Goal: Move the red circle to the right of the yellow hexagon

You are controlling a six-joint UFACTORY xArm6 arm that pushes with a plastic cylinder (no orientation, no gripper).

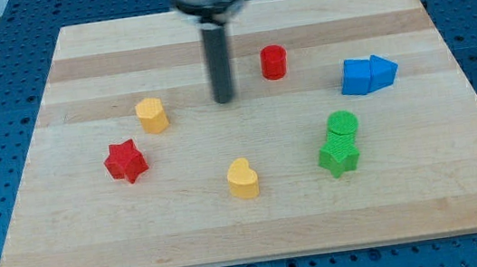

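Counter (257, 213): pale wooden board on a blue perforated base.

Tool: straight dark rod, no jaws, holding nothing. My tip (224, 100) rests on the counter between the yellow hexagon (152, 115) at the view's left and the red circle (273, 62) at upper right; it touches neither.

Red circle: near the view's top, right of centre, well apart from the hexagon.

Red star (125, 161): lower left of the hexagon.

Yellow heart (243, 178): lower centre.

Green circle (342, 124) and green star (339, 154): touching, at right.

Blue cube (358, 76) and blue triangle (383, 70): touching, at far right.
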